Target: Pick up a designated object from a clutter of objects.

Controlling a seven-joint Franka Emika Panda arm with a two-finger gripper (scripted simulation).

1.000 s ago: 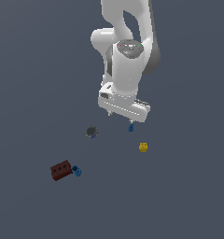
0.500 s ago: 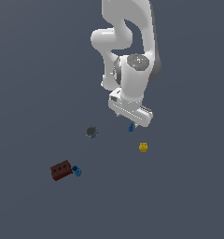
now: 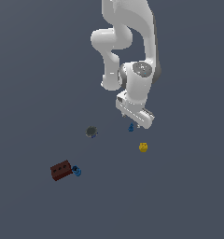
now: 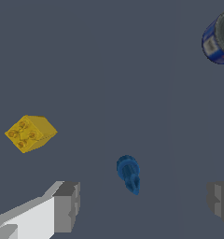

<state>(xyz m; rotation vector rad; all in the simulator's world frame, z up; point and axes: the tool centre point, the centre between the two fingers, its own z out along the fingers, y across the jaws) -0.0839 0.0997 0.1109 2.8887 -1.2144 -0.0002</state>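
The gripper (image 4: 139, 203) hangs spread wide above the small blue piece (image 4: 129, 173), which stands on the bench between its fingers, so this looks like the final approach. Next it likely must descend and close; the yellow lump (image 4: 30, 133) lies beyond, apart.

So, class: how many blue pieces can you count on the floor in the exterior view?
2. One narrow blue piece stands just under the gripper, up and to the exterior view's left of the yellow block. One rounder blue piece touches the brick's right end. None seems hidden.
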